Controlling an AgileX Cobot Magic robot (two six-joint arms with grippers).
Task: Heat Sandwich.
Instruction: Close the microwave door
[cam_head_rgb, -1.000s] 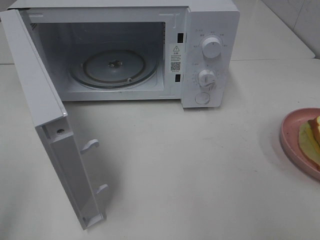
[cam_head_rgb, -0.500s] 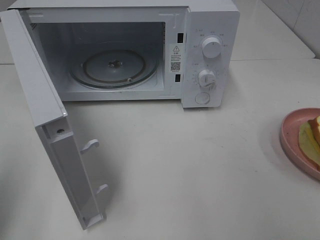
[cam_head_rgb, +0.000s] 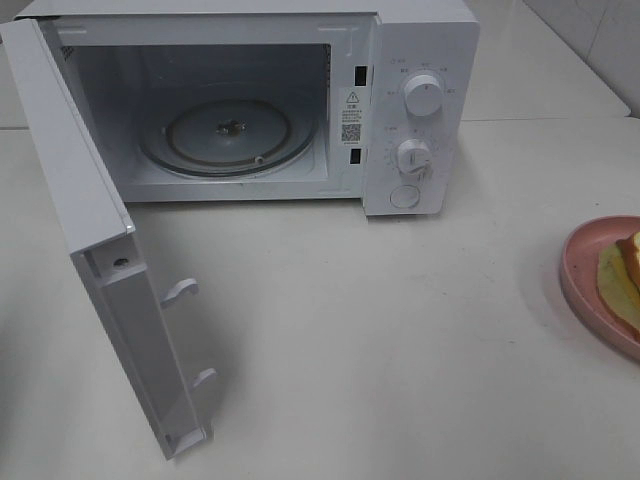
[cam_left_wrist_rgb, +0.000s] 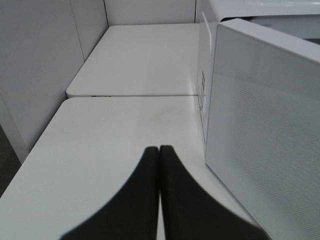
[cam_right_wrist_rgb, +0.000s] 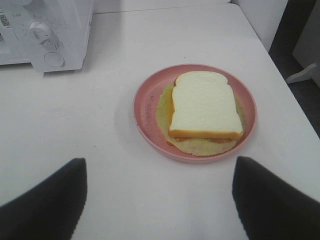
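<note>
The left gripper (cam_left_wrist_rgb: 159, 150) has its two dark fingers (cam_left_wrist_rgb: 140, 200) pressed flat together, tip to tip, with nothing between them. The right gripper (cam_right_wrist_rgb: 160, 200) holds its fingers (cam_right_wrist_rgb: 47, 200) spread wide apart, gripping nothing. Neither arm shows in the high exterior view.

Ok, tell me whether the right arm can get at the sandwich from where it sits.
Probably yes: the right pincer is open, with bare table between it and the sandwich on the pink plate.
</note>
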